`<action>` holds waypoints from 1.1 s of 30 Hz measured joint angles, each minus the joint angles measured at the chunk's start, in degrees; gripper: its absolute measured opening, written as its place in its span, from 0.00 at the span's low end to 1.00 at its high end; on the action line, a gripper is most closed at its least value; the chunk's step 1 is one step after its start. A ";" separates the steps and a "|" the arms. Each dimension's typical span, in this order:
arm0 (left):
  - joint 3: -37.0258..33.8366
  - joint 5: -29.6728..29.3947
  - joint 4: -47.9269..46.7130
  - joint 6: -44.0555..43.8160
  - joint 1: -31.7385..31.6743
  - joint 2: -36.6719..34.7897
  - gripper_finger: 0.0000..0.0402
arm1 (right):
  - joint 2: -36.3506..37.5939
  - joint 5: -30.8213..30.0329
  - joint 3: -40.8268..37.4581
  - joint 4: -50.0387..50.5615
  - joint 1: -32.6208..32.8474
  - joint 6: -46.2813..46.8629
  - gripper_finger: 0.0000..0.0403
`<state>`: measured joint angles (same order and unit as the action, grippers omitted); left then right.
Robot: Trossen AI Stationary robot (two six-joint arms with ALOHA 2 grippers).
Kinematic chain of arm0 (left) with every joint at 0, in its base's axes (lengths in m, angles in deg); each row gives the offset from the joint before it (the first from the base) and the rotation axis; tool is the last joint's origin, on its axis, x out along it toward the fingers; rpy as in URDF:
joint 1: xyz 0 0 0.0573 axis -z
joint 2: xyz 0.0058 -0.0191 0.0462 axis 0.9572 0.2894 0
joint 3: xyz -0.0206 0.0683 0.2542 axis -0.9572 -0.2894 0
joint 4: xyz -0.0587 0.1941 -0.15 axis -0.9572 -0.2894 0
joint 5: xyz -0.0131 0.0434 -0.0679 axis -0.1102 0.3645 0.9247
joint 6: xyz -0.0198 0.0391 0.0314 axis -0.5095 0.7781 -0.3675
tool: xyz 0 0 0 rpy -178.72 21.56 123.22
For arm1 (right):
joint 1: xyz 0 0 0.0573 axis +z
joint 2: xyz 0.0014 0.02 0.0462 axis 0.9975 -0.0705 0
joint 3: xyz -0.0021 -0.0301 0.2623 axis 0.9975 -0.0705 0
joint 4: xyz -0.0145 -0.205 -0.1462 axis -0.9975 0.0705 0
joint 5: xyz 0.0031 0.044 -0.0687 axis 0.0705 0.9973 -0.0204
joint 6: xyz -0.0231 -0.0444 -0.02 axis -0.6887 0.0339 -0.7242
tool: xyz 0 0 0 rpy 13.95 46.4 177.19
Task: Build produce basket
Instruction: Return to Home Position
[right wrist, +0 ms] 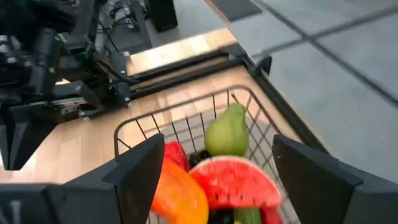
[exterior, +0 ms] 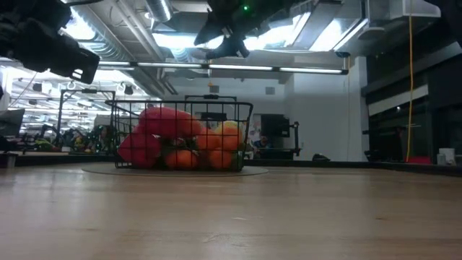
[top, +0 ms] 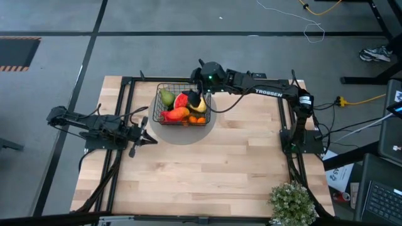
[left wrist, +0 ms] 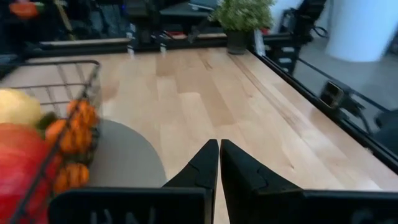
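Note:
The black wire basket [top: 182, 105] stands on a grey round mat at the table's far middle. It holds a green pear [right wrist: 227, 129], a watermelon slice [right wrist: 239, 183], an orange-red mango [right wrist: 177, 193], a yellow fruit [top: 200, 107] and oranges [left wrist: 73, 134]. My right gripper [right wrist: 219, 142] hangs open and empty above the basket's right part, well clear of the fruit in the low view [exterior: 224, 43]. My left gripper [left wrist: 219, 162] is shut and empty above the table, left of the basket [top: 152, 139].
A potted leafy plant [top: 292, 201] stands at the table's near right corner. The grey mat [top: 182, 132] reaches out from under the basket toward the near side. Bare wood lies across the middle and near part of the table [top: 207, 176].

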<state>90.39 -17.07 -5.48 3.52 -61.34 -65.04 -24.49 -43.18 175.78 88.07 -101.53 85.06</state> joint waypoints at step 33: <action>-6.93 1.90 14.93 -0.91 0.00 -3.64 0.03 | 0.00 -17.28 -0.64 24.59 17.63 -3.61 0.75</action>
<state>83.46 -15.17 9.45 2.61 -61.34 -68.69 -24.49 -60.46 175.14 112.66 -83.90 81.44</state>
